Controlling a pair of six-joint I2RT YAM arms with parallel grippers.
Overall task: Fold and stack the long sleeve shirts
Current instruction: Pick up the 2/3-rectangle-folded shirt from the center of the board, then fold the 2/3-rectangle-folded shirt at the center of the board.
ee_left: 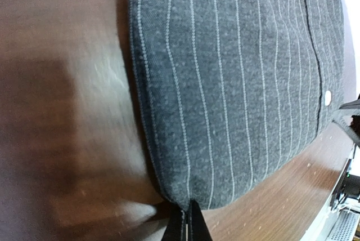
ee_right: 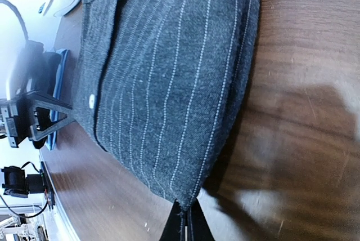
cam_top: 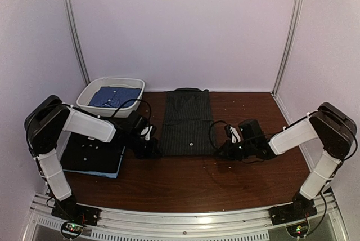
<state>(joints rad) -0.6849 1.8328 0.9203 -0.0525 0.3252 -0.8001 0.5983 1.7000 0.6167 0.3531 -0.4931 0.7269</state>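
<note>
Left pincer (ee_left: 185, 223), right pincer (ee_right: 184, 223) both clamped on shirt (ee_left: 236, 83) hem corners; you lift level, carry hem ahead, keep it taut.

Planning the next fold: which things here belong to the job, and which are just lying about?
Job: pinstripe shirt, pinched by left gripper and right gripper; black shirt; light blue shirt under it; blue shirt in the tub.
Lying about: the tub itself.
</note>
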